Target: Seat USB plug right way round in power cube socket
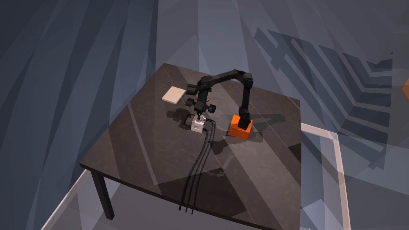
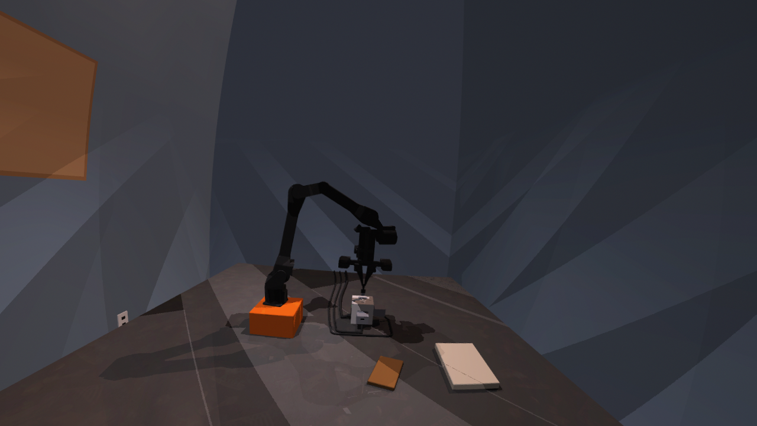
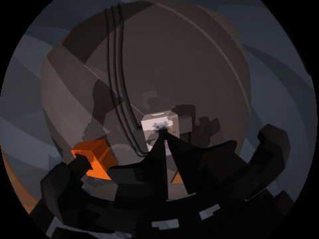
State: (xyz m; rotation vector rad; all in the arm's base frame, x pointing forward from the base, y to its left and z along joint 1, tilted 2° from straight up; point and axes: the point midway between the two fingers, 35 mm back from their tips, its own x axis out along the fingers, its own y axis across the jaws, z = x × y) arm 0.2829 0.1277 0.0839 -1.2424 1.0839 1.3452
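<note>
Exterior view fully shows the brown slab (image 2: 385,373) (image 1: 207,100) (image 3: 178,178), mostly hidden from above; end effector (image 1: 198,117) (image 2: 363,289) (image 3: 164,135) grips the USB plug.

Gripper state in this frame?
Gripper: closed on something small just above the power cube, presumably the USB plug; it is too small and dark to confirm.

Dark brown, mottled tabletop (image 1: 137,142) (image 2: 222,391) (image 3: 186,60), crossed by thin pale lines and patches of shadow. Directly on it: white power cube (image 1: 197,127) (image 2: 362,309) (image 3: 149,125); orange block (image 1: 238,133) (image 2: 271,324) (image 3: 100,159), well apart from the cube; cream slab (image 1: 173,95) (image 2: 466,365), lying flat; smaller brown slab (image 2: 385,373) (image 3: 177,178), flat, near the cream one. Three black cables (image 1: 193,177) (image 2: 333,307) (image 3: 114,66) run beside the cube to one table edge.
</note>
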